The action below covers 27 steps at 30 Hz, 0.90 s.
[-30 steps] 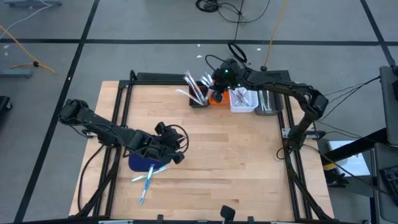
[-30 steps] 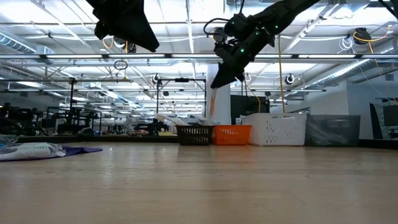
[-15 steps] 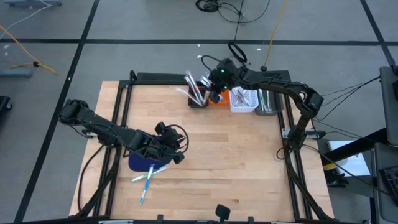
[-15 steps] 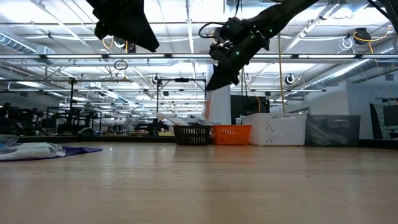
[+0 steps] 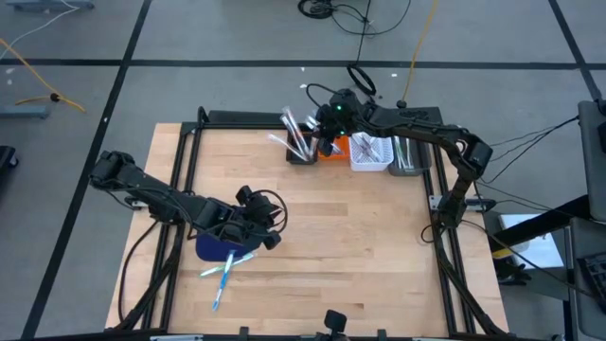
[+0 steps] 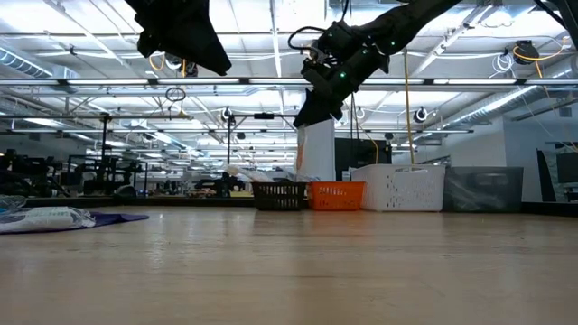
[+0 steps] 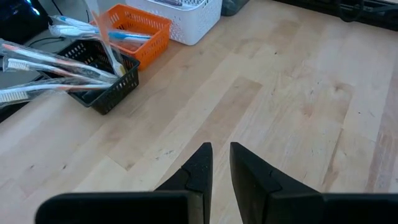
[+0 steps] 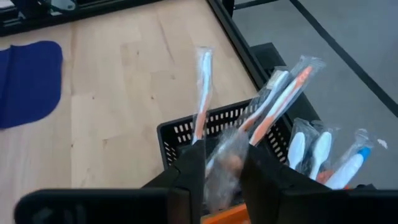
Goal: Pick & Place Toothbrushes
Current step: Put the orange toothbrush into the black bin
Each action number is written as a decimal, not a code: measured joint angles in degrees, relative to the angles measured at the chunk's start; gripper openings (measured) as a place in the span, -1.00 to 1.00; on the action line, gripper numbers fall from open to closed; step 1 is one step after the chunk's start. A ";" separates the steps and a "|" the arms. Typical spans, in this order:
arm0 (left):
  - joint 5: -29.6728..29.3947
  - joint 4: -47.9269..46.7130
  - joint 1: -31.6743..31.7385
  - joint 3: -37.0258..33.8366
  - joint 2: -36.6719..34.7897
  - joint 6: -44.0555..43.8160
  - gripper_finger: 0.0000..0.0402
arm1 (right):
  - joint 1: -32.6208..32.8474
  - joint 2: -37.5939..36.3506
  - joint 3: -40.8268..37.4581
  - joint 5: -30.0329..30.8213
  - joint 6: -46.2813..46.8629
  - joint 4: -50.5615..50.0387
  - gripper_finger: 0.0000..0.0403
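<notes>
Two arms up top: right gripper (image 5: 327,144) over the black bin (image 5: 301,152), left gripper (image 5: 268,234) by the blue mat (image 5: 213,248), toothbrushes (image 5: 227,267) loose there. Right wrist: fingers (image 8: 189,163) slightly parted around a wrapped toothbrush (image 8: 222,165). Left wrist: jaws barely apart, empty.

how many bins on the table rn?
4, in one row along the table's far edge: black bin, orange bin next to it, white bin, then grey translucent bin on the right arm's side. No sign of others hidden.
</notes>
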 joint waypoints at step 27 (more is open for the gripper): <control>0.02 -0.17 0.00 0.00 0.00 -0.04 -0.71 | -0.77 -1.22 -0.19 4.45 0.57 5.58 -0.15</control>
